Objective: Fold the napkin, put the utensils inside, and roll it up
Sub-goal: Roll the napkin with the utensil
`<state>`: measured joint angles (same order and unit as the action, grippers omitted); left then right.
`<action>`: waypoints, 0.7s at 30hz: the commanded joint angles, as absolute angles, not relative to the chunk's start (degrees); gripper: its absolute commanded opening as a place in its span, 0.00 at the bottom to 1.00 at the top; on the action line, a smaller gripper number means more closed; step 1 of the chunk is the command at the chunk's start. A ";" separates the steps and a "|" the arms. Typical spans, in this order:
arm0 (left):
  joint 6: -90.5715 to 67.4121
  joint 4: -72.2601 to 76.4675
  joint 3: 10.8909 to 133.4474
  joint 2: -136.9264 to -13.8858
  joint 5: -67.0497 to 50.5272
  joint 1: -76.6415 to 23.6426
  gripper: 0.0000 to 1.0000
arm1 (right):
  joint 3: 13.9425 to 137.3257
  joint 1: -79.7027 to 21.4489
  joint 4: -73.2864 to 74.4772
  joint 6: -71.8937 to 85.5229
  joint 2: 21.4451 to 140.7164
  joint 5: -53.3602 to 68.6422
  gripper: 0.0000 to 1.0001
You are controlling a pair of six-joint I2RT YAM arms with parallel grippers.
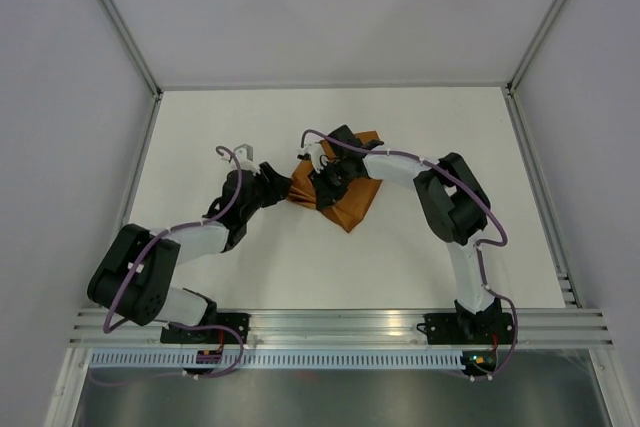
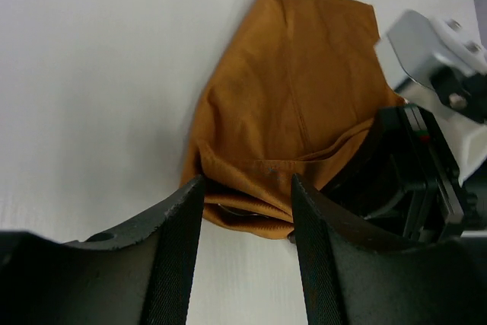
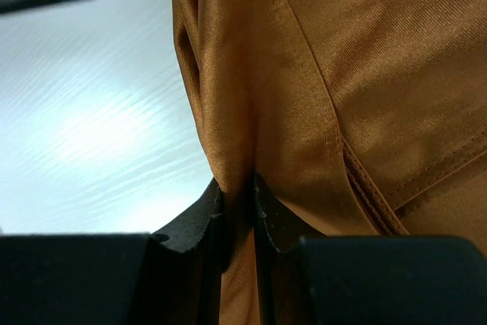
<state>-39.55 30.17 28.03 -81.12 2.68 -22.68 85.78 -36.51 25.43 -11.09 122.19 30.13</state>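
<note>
I see my right claw (image 3: 237, 192) pinching a fold of matte rust-brown napkin (image 3: 342, 58); left claw (image 2: 247, 184) spread at its bunched end.

napkin (image 1: 350, 203) mid-table (image 1: 400, 262), between the 2 grippers. left gripper (image 1: 285, 194) at its left end, cloth end between the jaws. right gripper (image 1: 322, 185) on top, 1 fold pinched.

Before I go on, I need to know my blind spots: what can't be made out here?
- No view shows the fork; napkin folds may hide it.
- Top view: right arm covers its gripper's fingertips.
- Left wrist: left gripper straddles the cloth; grip unclear.
- Right wrist: right gripper pinches a fold; napkin's outline cropped.
</note>
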 commanded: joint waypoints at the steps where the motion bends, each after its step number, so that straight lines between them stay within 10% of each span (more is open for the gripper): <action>1: -32.27 43.93 24.18 -79.38 2.82 -24.95 0.55 | 86.57 -35.77 36.20 -16.51 126.65 40.41 0.05; 21: 9.45 38.33 25.31 -69.87 -4.46 -39.55 0.54 | 94.30 -30.59 62.65 -37.87 137.28 46.67 0.04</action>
<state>-2.72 37.23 23.75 -71.42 -0.99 -38.68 94.87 -30.81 57.01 -29.34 132.84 54.02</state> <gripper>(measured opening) 0.545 0.226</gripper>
